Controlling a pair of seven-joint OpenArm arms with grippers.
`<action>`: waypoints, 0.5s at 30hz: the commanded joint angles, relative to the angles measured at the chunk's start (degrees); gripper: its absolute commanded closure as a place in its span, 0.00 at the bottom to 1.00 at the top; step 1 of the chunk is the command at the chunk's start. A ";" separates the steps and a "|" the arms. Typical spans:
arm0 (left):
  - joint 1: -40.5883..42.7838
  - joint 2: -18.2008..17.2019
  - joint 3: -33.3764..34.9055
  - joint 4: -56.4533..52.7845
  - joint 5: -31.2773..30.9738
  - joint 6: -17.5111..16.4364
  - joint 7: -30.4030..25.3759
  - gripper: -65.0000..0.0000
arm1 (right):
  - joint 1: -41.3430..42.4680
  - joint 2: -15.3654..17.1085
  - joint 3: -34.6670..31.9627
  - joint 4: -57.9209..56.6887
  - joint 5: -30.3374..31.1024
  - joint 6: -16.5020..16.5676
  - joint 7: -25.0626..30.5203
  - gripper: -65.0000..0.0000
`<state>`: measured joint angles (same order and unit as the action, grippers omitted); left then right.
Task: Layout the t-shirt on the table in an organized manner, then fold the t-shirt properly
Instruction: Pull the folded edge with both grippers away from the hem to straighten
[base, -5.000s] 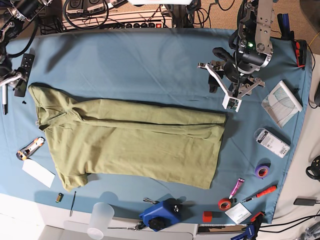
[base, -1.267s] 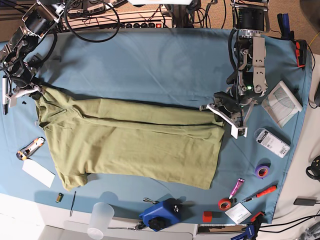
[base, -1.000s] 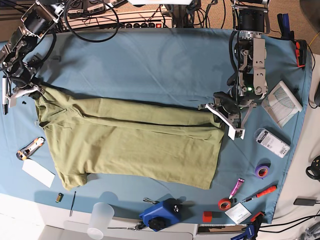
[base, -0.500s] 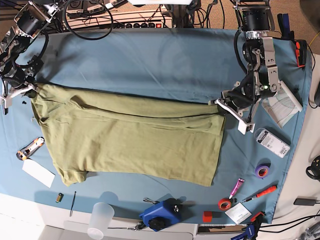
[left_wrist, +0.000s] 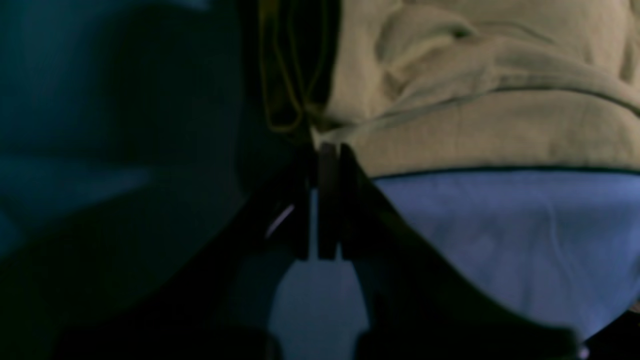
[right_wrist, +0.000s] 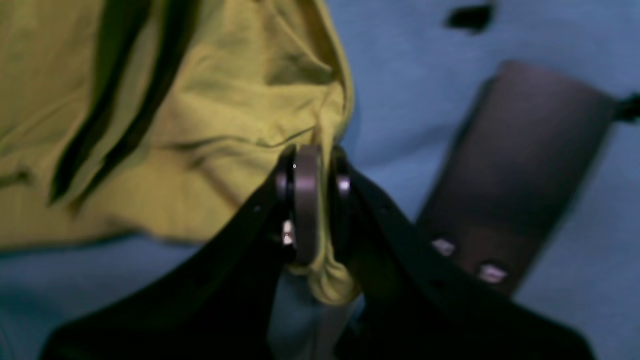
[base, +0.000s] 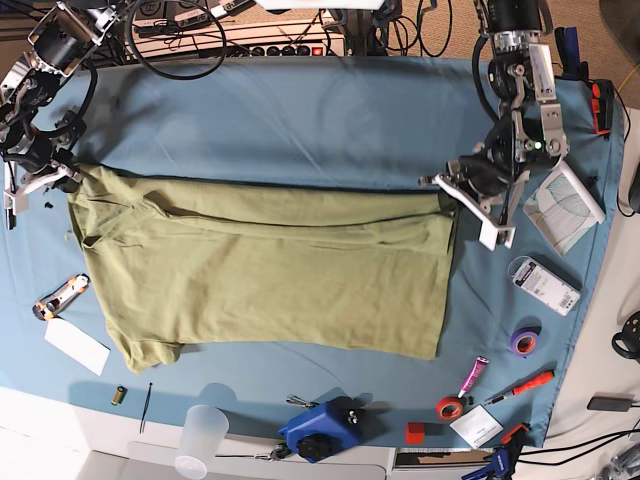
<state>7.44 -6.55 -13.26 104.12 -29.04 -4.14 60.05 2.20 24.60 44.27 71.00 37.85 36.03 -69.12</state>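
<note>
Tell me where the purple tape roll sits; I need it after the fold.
In the base view the purple tape roll lies near the table's right edge, below the white packet and above the orange screwdriver.

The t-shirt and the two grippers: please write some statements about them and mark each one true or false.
1. The right gripper is shut on a bunched piece of the t-shirt. True.
2. The left gripper hangs open, apart from the shirt. False: it is shut at the shirt's edge.
3. The shirt lies on the table. True.
4. The shirt is folded into a small square. False: it is spread wide between the two arms.
</note>
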 joint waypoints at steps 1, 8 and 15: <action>0.04 -0.33 -0.17 1.75 -0.57 -0.11 0.00 1.00 | 0.63 1.62 0.31 1.64 1.77 0.66 -0.33 1.00; 3.58 -1.25 -0.17 6.49 1.57 -0.02 0.46 1.00 | -2.62 1.75 0.46 10.34 3.28 0.48 -1.77 1.00; 6.93 -5.97 -0.17 7.82 1.55 -0.02 1.18 1.00 | -7.78 1.73 0.46 14.56 3.30 -0.55 -3.15 1.00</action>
<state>14.76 -12.01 -13.19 110.72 -27.31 -4.16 61.73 -6.00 24.73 44.25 84.62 40.66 35.62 -73.14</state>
